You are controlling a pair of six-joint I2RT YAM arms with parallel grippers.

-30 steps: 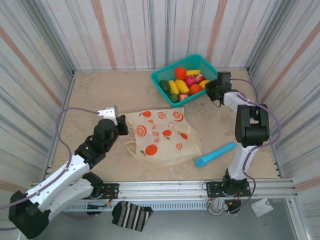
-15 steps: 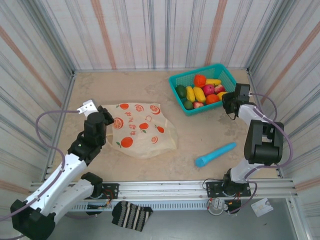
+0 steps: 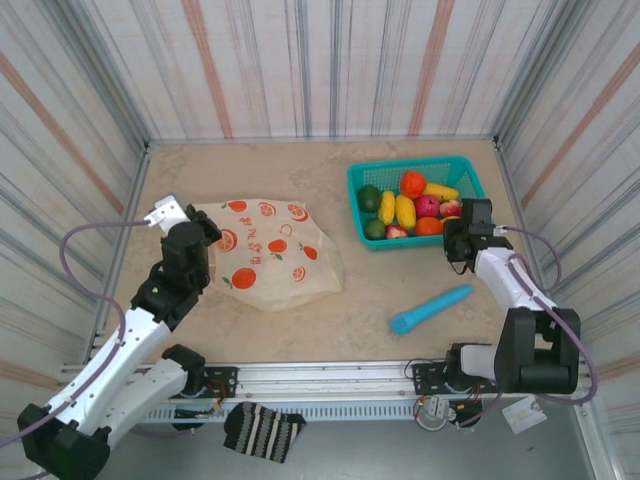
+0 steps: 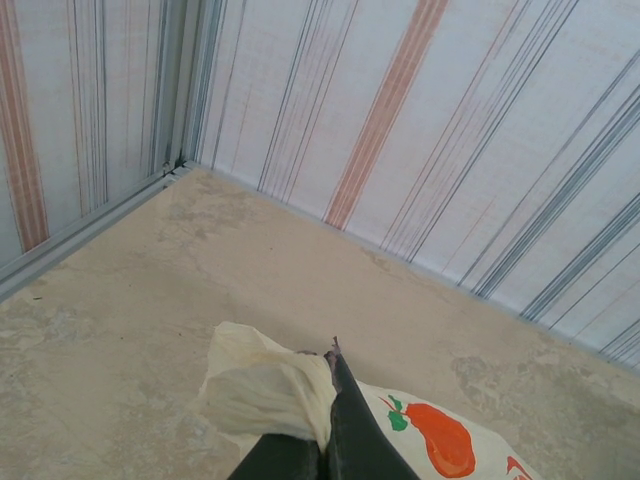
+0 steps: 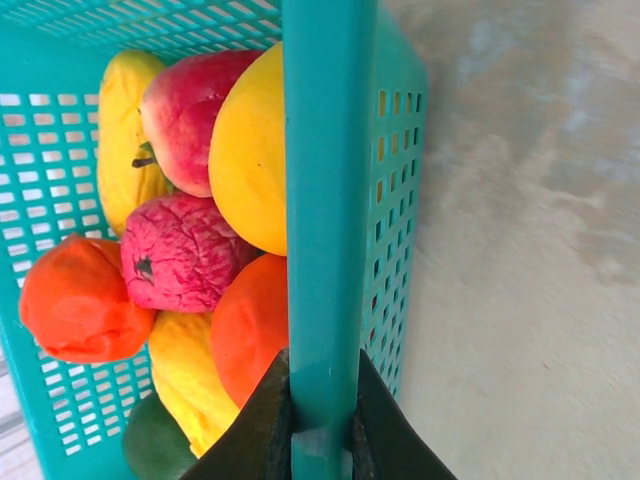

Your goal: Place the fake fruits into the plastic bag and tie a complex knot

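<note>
On my overhead feed the plastic bag (image 3: 270,262) lies flat on the desk (image 3: 290,175), left of centre. Its left edge runs right up into my left tool (image 3: 205,228). The left wrist camera shows the left tool (image 4: 328,392) pinched fully closed on a bunched, cream-coloured fold of the plastic bag (image 4: 262,385), with no gap between the fingers. The rest of the bag trails away to the right along the desk.

The fake fruits (image 3: 408,205) are all piled in the teal mesh basket (image 3: 420,163), towards the back right and well apart from the bag. My right tool (image 3: 456,240) sits at the basket's near right corner.

On the right wrist camera the right tool (image 5: 322,425) is clamped on the rim of the basket (image 5: 325,150), one finger inside the wall and one outside, both pressed against the plastic. The fake fruits (image 5: 200,250) are packed just inside that wall: red, orange, yellow and one dark green.

The bag is printed with red-orange citrus slices. If there is lettering among them, it is too small for me to read.

A blue stick (image 3: 430,308) lies on the desk between the basket and the arm bases, touched by neither tool.
</note>
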